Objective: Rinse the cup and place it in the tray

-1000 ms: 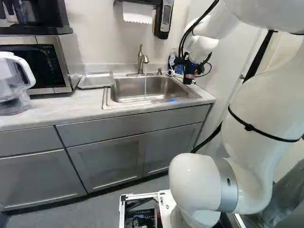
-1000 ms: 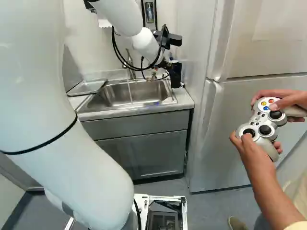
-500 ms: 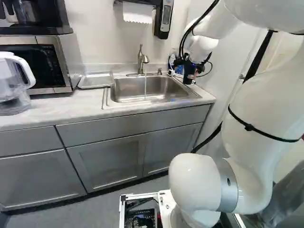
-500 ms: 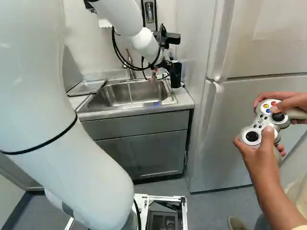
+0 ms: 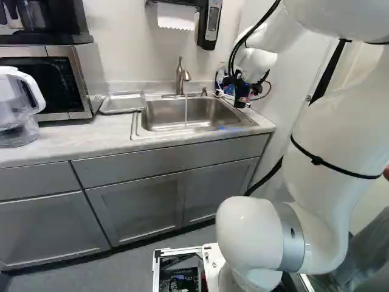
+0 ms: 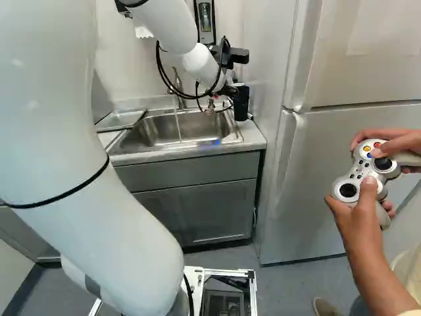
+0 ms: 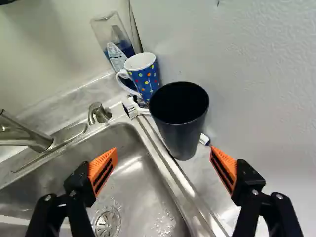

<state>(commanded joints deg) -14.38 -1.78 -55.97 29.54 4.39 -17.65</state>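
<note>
My gripper (image 6: 227, 88) hangs above the counter right of the sink. In the wrist view the gripper (image 7: 164, 169) is open, its orange pads (image 7: 102, 170) wide apart. A black tapered cup (image 7: 180, 121) stands upright just ahead, roughly centred between the fingers and untouched by them, on the strip between sink and wall. Behind it is a blue dotted mug (image 7: 142, 75) with a white handle. The metal tray (image 5: 121, 103) lies on the counter left of the sink. Water falls in a thin stream from the faucet (image 5: 182, 76) into the sink (image 5: 141, 125).
Behind the mug leans a clear bottle (image 7: 114, 39) with blue liquid; a white brush (image 7: 132, 107) lies by the black cup. A microwave (image 5: 55, 82) and pitcher (image 5: 18, 103) stand left of the tray. The fridge (image 6: 329, 178) and a person's hands with a controller are at the right.
The arm has shifted slightly, its upper parts a little leftward in the left base view and rightward in the right one. The base has stayed in place.
</note>
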